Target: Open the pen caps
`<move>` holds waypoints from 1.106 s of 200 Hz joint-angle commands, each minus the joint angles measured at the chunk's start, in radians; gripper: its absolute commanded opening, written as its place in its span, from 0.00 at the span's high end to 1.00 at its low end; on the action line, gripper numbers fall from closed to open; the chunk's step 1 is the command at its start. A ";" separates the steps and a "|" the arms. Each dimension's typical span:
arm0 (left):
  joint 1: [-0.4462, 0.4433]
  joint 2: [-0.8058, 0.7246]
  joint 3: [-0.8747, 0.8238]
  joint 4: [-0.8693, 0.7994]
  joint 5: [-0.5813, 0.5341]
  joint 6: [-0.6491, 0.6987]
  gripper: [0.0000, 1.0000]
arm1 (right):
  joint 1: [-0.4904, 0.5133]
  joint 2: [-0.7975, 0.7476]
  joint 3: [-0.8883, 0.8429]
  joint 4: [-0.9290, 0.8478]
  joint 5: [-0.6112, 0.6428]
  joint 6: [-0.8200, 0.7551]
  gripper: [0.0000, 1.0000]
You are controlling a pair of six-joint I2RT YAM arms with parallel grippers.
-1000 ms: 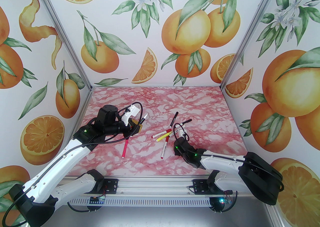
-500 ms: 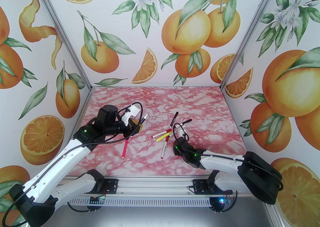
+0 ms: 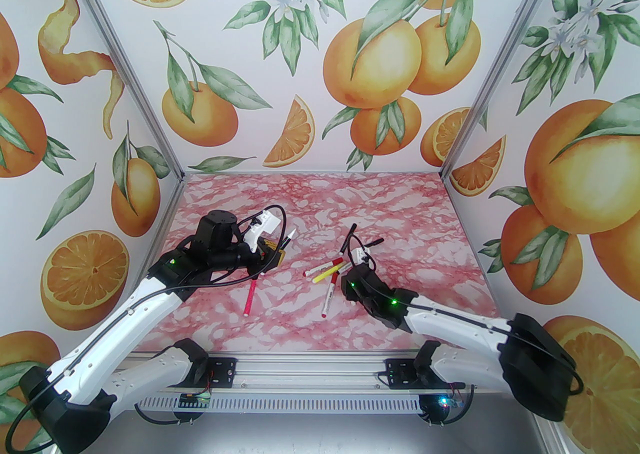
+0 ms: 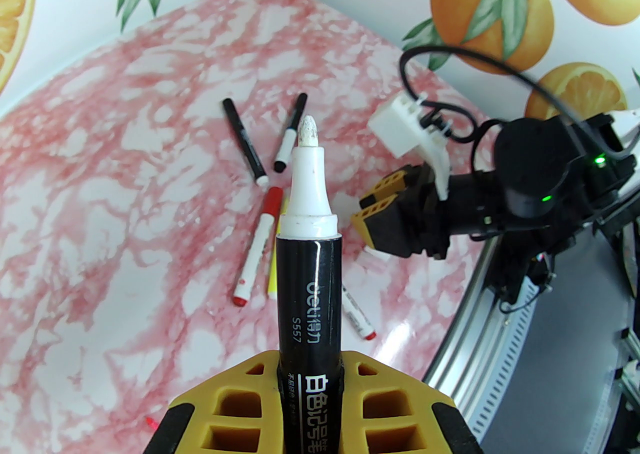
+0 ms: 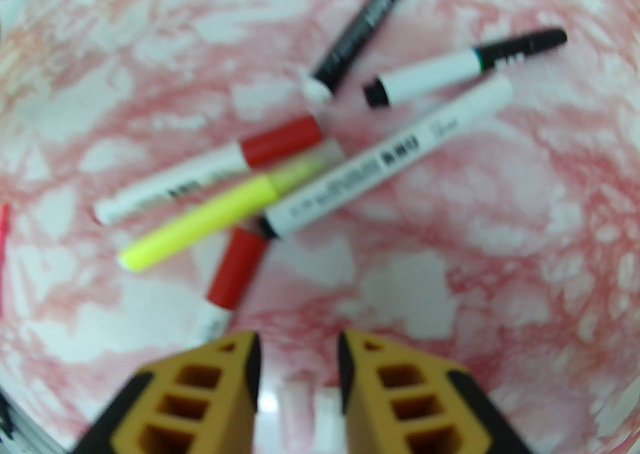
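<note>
Black marker [image 4: 310, 282], white nib already bare, sits pinched in the left gripper [image 4: 310, 359], well left of the yellow pen [image 3: 327, 274]. Right gripper [image 5: 299, 347], fingers spread, hovers just beside that pen; next, I judge, it must pinch a red cap [image 5: 280, 139].

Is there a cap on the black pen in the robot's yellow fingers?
No, the black pen clamped in the left gripper ends in a bare white tip.

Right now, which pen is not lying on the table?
The black marker with the bare white tip: the left claw grips it; the others lie on the table.
</note>
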 commanded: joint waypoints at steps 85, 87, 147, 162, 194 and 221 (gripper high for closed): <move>-0.027 -0.015 -0.237 0.035 -0.272 -0.369 0.96 | 0.000 -0.346 0.166 -0.280 -0.313 -0.050 0.01; -0.029 -0.012 -0.241 0.035 -0.278 -0.375 0.96 | 0.001 -0.345 0.170 -0.284 -0.320 -0.052 0.00; -0.060 0.048 -0.361 0.061 -0.409 -0.527 0.97 | 0.001 -0.351 0.213 -0.274 -0.487 -0.060 0.00; -0.074 0.057 -0.397 0.095 -0.420 -0.566 0.97 | 0.001 -0.350 0.211 -0.261 -0.497 -0.057 0.00; -0.119 0.095 -0.434 0.134 -0.502 -0.590 0.97 | 0.001 -0.341 0.207 -0.252 -0.494 -0.056 0.00; -0.136 0.133 -0.448 0.164 -0.551 -0.585 0.97 | 0.000 -0.335 0.205 -0.245 -0.496 -0.052 0.00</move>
